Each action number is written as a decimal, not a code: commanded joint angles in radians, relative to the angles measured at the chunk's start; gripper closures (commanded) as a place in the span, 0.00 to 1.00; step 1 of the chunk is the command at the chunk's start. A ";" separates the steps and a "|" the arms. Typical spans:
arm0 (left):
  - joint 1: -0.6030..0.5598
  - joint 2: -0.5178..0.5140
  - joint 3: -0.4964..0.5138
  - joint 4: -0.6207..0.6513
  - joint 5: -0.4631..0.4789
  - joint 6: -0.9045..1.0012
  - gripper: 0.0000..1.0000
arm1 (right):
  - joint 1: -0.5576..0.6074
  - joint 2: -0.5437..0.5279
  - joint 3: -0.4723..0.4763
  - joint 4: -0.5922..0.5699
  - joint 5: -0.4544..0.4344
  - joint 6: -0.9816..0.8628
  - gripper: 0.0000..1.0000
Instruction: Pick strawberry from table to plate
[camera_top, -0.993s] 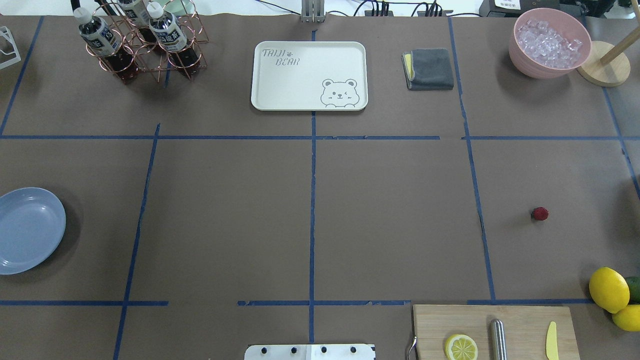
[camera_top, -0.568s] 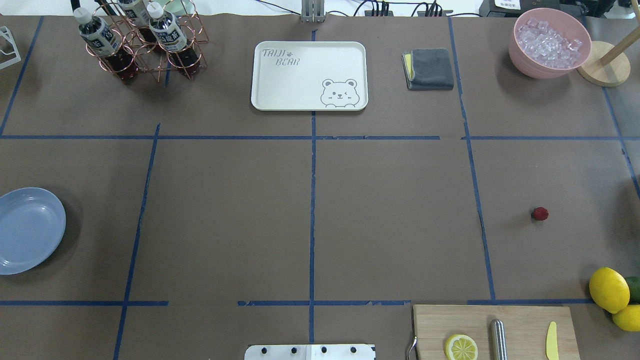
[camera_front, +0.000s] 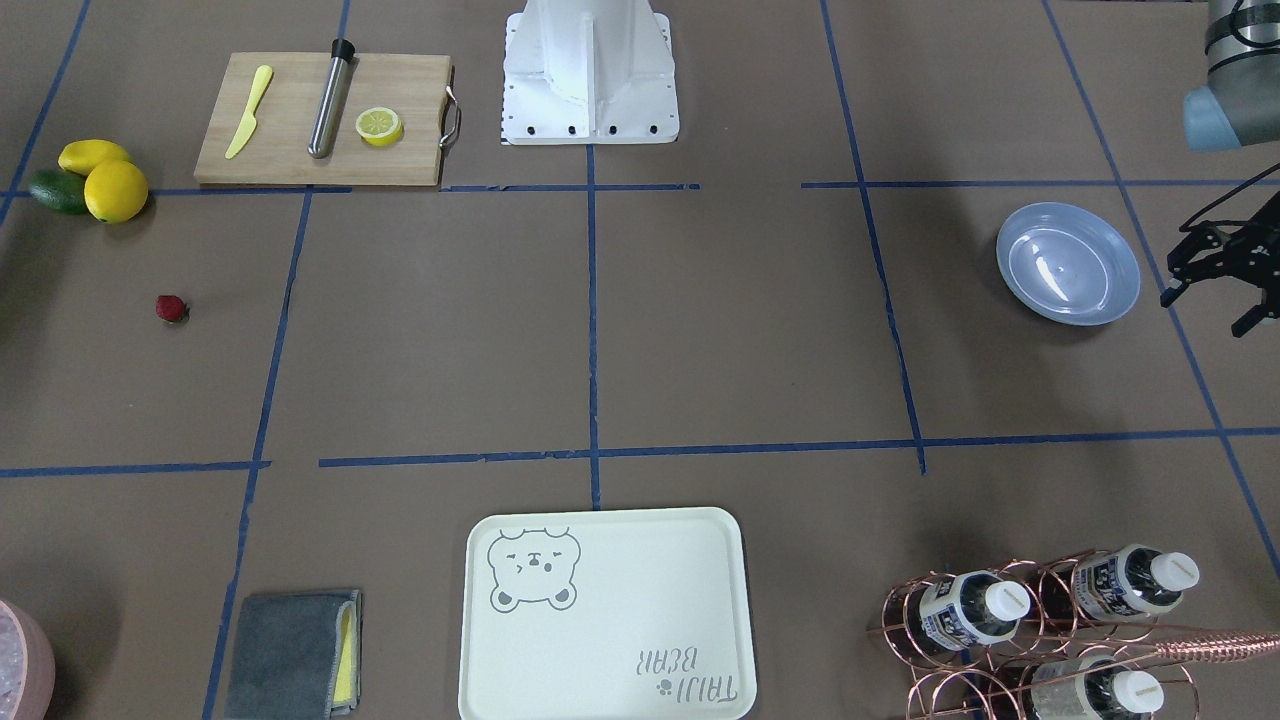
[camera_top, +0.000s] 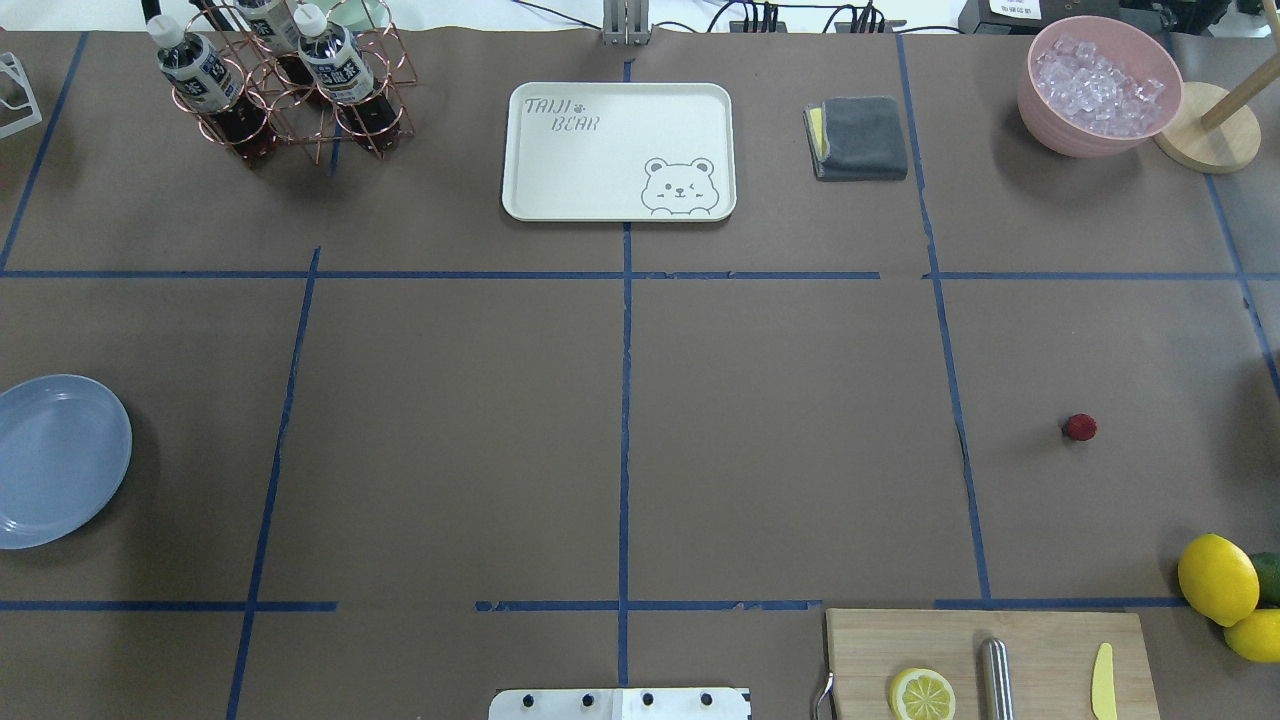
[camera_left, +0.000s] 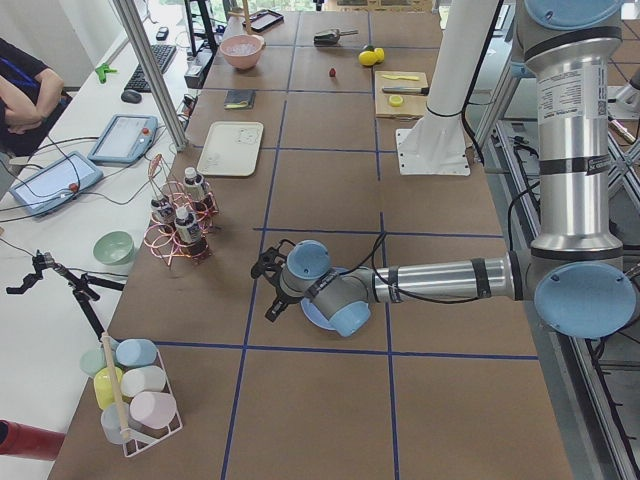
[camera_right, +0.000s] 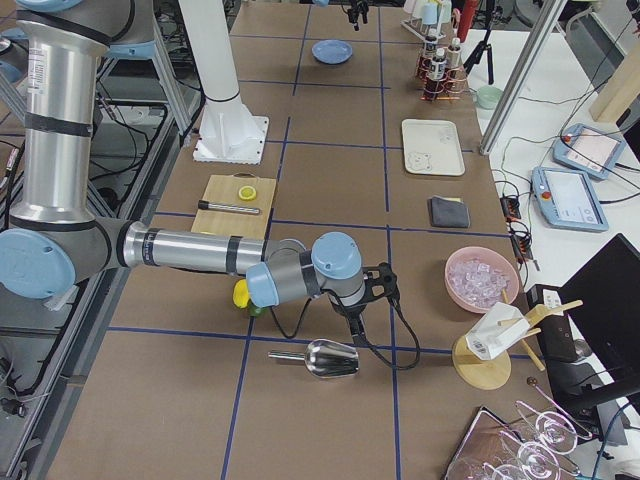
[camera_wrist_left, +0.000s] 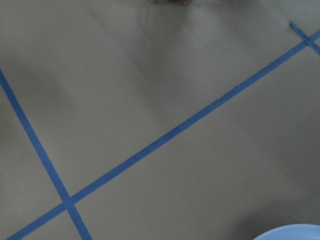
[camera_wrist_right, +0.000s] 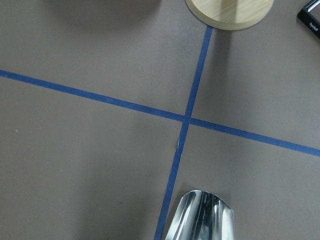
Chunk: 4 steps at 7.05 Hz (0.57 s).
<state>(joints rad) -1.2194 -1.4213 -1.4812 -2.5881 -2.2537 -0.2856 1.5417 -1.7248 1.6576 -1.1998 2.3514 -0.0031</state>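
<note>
The small dark-red strawberry (camera_top: 1079, 428) lies alone on the brown table (camera_top: 780, 430), right of centre in the overhead view, and it also shows as strawberry (camera_front: 171, 308). The light-blue plate (camera_top: 55, 460) rests at the table's left edge with nothing on it. My left gripper (camera_front: 1205, 312) hovers just beyond the plate (camera_front: 1067, 262), open and holding nothing. My right gripper (camera_right: 372, 308) shows in the exterior right view, past the lemons at the table's end. It is open.
A cutting board (camera_top: 985, 660) carries a lemon half, a metal rod and a yellow knife. Lemons (camera_top: 1217, 578) lie beside it. At the far side stand a cream tray (camera_top: 618, 150), grey cloth (camera_top: 858, 137), pink ice bowl (camera_top: 1098, 85) and bottle rack (camera_top: 290, 85). A metal scoop (camera_wrist_right: 202, 217) lies under the right wrist.
</note>
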 joint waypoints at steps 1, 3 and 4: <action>0.046 0.054 0.082 -0.192 0.016 -0.196 0.43 | 0.000 -0.002 -0.001 0.000 0.000 0.000 0.00; 0.073 0.070 0.102 -0.225 0.014 -0.199 0.43 | 0.002 -0.010 0.002 0.000 0.000 0.002 0.00; 0.087 0.073 0.110 -0.227 0.014 -0.199 0.43 | 0.002 -0.013 0.002 0.000 0.000 0.002 0.00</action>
<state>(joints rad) -1.1497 -1.3541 -1.3820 -2.8058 -2.2392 -0.4808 1.5426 -1.7345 1.6590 -1.1996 2.3516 -0.0017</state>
